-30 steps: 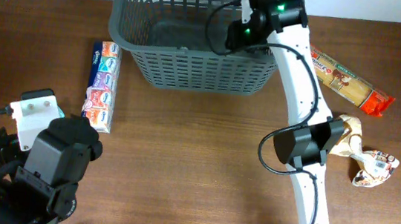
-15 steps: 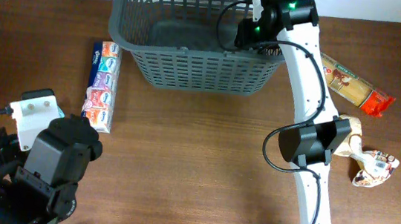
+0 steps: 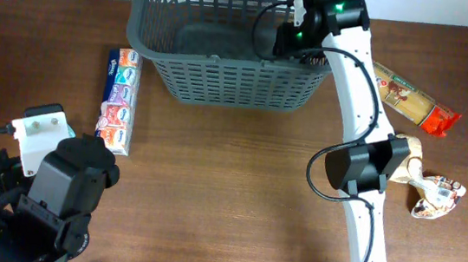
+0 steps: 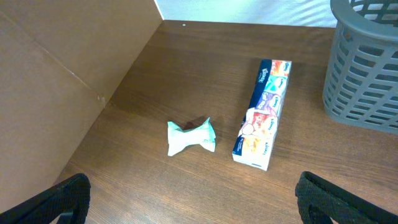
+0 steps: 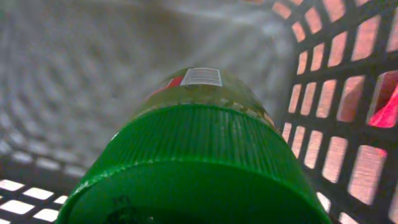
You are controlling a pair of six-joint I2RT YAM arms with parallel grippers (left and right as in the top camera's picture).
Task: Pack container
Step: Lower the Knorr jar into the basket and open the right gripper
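The dark grey slotted basket (image 3: 222, 82) stands at the back centre of the table; it also shows in the left wrist view (image 4: 367, 68). My right gripper (image 3: 308, 21) reaches down inside its right end. In the right wrist view a jar with a green ribbed lid (image 5: 205, 124) fills the frame, lid toward the camera, beside the basket's lattice wall (image 5: 348, 124). The fingers are hidden behind the lid; the jar appears held. My left gripper (image 4: 199, 199) is open and empty, high over bare table at the front left.
A long multicoloured tissue pack (image 3: 119, 100) lies left of the basket, also in the left wrist view (image 4: 264, 112). A crumpled teal wrapper (image 4: 191, 137) lies beside it. A pasta packet (image 3: 412, 97) and a small snack bag (image 3: 436, 194) lie right. A cardboard wall (image 4: 62, 81) stands left.
My right arm has shifted a little to the right and farther back over the basket's right end, then held still. The left arm has not moved.
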